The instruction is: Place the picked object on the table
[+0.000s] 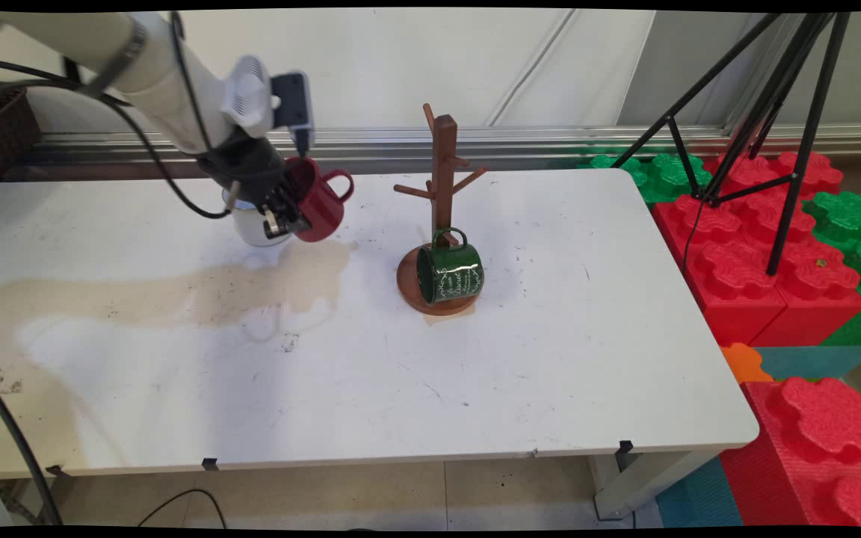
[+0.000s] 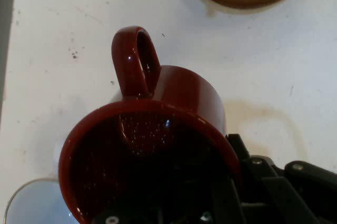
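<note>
Above table [image 1: 475,388], gripper-clamped [image 1: 285,217] red mug [image 1: 320,203], seemingly.

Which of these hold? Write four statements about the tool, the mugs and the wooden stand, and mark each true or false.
1. The tool holds a red mug by its rim, off the table. True.
2. The green mug stands upright on the table. False: it hangs from the wooden stand, tipped on its side, over the stand's base.
3. A white mug sits behind the tool. True.
4. The red mug hangs on a peg of the stand. False: it is left of the stand, in the tool.
</note>
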